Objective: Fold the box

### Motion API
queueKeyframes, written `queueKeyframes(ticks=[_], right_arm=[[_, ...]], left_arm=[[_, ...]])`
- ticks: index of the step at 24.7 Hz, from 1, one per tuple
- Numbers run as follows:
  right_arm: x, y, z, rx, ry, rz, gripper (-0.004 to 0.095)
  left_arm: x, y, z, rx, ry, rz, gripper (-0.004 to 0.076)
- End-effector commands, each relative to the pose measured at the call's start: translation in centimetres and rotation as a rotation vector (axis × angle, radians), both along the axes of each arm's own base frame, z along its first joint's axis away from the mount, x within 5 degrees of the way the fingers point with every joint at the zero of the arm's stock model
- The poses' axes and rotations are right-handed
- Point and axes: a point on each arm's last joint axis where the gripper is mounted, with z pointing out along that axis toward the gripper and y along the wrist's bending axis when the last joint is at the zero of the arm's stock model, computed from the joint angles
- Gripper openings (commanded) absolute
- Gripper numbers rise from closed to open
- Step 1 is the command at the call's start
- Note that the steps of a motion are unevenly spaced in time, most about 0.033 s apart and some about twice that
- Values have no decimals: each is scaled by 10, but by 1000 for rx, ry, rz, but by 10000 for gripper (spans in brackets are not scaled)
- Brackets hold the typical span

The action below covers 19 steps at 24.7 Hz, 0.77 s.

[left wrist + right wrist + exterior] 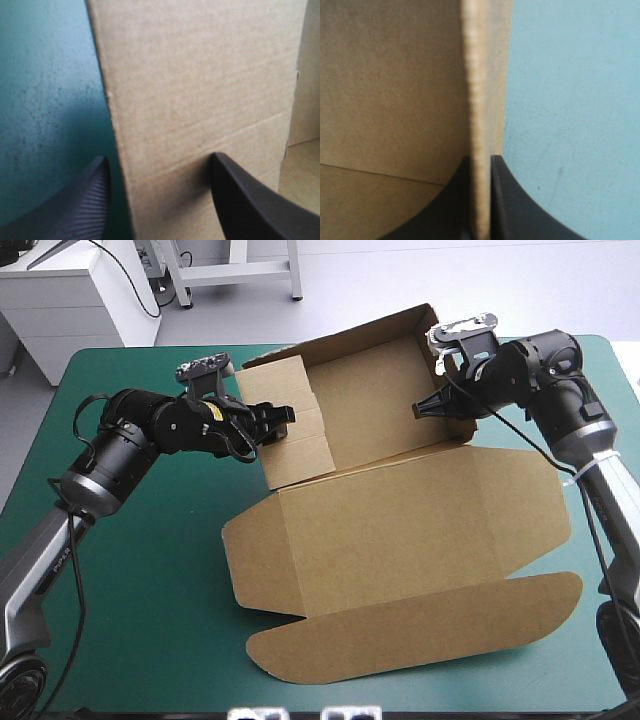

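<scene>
The brown box (400,530) lies mid-table as an open tray, back and side walls raised, its lid flat toward the front edge. My left gripper (280,422) is at the tray's left wall (290,430). In the left wrist view that gripper (159,157) is open, its black fingers (85,200) set apart on either side of the wall (200,75). My right gripper (425,408) is at the tray's right wall. In the right wrist view it (480,157) is shut on the edge of that wall (477,75).
The lid's long tuck flap (420,635) reaches close to the table's front edge. Bare teal-green cover (150,570) lies to the left of the box, and a narrower strip shows beyond the right wall (570,100).
</scene>
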Motion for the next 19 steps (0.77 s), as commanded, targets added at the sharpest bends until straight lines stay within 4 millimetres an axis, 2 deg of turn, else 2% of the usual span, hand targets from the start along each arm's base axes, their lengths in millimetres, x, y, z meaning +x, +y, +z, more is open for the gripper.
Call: queueKeyframes(ticks=[1, 11, 19], right_arm=[[-23, 2, 43, 108, -160, 23, -8], [-35, 32, 45, 15, -202, 87, -8], [-37, 35, 45, 25, -190, 76, -8]], left_arm=[[-2, -1, 20, -54, -89, 12, 421], [-2, -4, 23, -111, -93, 15, 421], [-1, -5, 24, -138, -98, 17, 421]])
